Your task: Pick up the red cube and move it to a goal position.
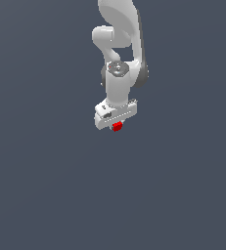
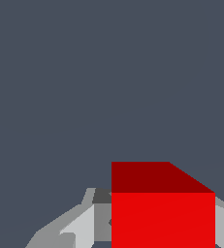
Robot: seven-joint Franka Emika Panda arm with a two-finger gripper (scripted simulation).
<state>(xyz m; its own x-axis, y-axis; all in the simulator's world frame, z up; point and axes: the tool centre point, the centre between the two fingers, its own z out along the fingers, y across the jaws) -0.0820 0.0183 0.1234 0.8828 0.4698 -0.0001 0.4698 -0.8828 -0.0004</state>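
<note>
The red cube (image 1: 117, 127) sits clamped between the fingers (image 2: 82, 227) of the white end effector (image 1: 116, 128), directly beneath the arm (image 1: 119, 73). Plain dark grey surrounds it on every side. No readable lettering shows.

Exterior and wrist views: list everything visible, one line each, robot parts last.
red cube: 1, bright red, directly under the claw in the exterior view; fills the near foreground between the fingers in the wrist view.
ground: 1, flat dark grey-blue, fills the rest of both views; no goal marker shows on it.
arm: 1, white with grey joints, comes down from the top edge of the exterior view.
claw: 1, white, at the arm's lower end, pointing down; grey fingers flank the cube, apparently closed on it.
</note>
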